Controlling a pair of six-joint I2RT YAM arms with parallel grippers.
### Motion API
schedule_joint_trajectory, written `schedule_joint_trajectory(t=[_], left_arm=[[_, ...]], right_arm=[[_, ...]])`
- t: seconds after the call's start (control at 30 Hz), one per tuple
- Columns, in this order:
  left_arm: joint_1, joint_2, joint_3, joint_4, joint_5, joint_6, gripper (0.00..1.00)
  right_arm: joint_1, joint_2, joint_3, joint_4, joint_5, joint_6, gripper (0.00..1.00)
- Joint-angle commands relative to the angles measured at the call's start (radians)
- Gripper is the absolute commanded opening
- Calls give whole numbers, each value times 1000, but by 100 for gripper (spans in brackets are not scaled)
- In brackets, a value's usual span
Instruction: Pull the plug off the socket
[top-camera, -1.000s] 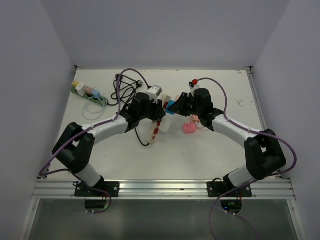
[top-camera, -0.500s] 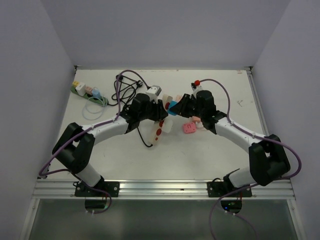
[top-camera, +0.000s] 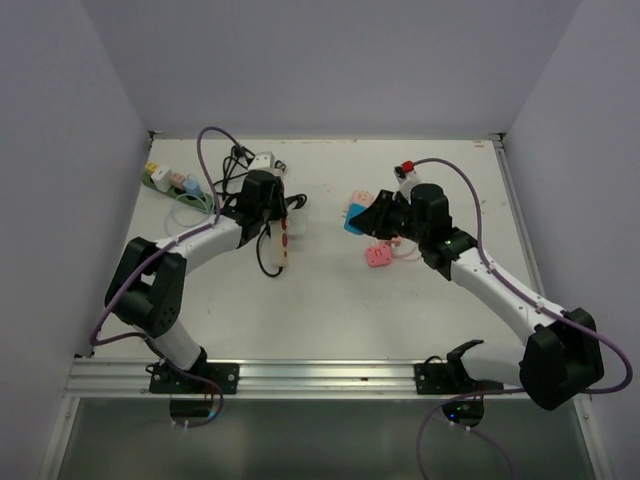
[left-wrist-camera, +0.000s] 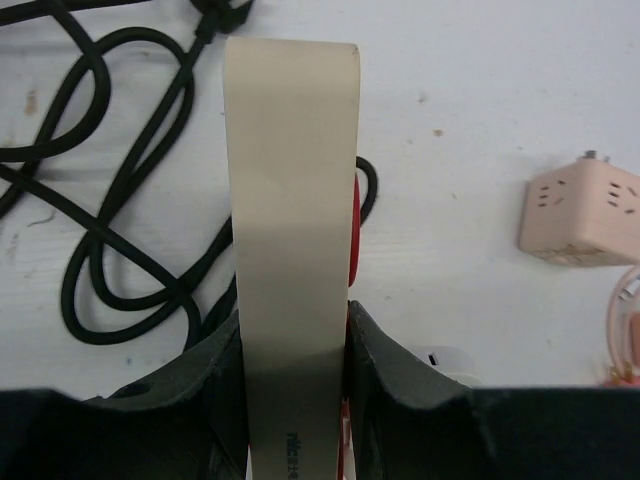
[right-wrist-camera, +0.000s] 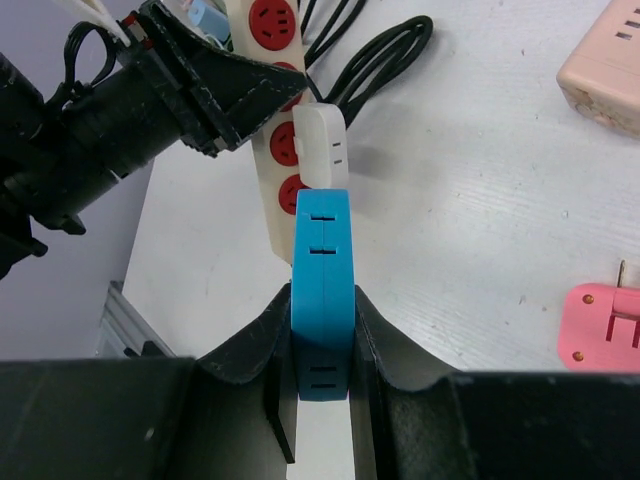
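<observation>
**Arms parting, plug off the strip**

Both arms are swinging apart since the earlier frame. From above, the left gripper (top-camera: 268, 208) is clamping the cream power strip (top-camera: 282, 243) left of centre, and the right gripper (top-camera: 366, 217) is carrying the blue plug (top-camera: 353, 218) well clear. At the left wrist, the jaws are pinching the strip's sides. At the right wrist, the jaws are squeezing the plug. Keeping both grips firm is wise.

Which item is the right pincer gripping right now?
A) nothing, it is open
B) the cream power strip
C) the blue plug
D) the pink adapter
C: in the right wrist view the right pincer is shut on the blue plug, while the cream power strip sits clamped in the left pincer, apart from the plug.
</observation>
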Motion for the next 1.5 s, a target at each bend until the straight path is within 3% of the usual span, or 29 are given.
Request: schedule_joint_trajectory(t=[0.0, 0.23, 0.43, 0.7, 0.8, 0.83, 0.9, 0.93, 1.03, 1.23, 1.33, 1.47], left_arm=[[0, -29, 60, 15, -106, -19, 0], [0, -92, 67, 21, 2, -2, 0], [0, -144, 54, -2, 148, 30, 0], [0, -178, 18, -5, 260, 56, 0], [0, -181, 14, -3, 265, 53, 0], [0, -181, 14, 0, 268, 53, 0], [0, -178, 14, 3, 271, 55, 0], [0, -175, 14, 4, 273, 55, 0], [0, -169, 14, 9, 282, 46, 0], [0, -166, 16, 9, 277, 44, 0], [0, -164, 19, 7, 290, 42, 0], [0, -155, 25, 10, 300, 38, 0]], right_arm=[[-2, -26, 0, -61, -18, -37, 0], [-105, -15, -70, -79, 59, -23, 0], [-318, 25, -205, 43, 18, 80, 0], [-499, 115, -340, 183, 15, 153, 0], [-524, 132, -351, 189, 12, 159, 12], [-525, 132, -354, 185, 10, 158, 24], [-525, 122, -348, 145, 41, 144, 37], [-527, 106, -342, 86, 61, 138, 52], [-529, 72, -314, -36, 133, 103, 74], [-529, 40, -228, -266, 277, 74, 94], [-525, 5, -171, -321, 315, 32, 96], [-498, -4, -133, -257, 184, -20, 90]])
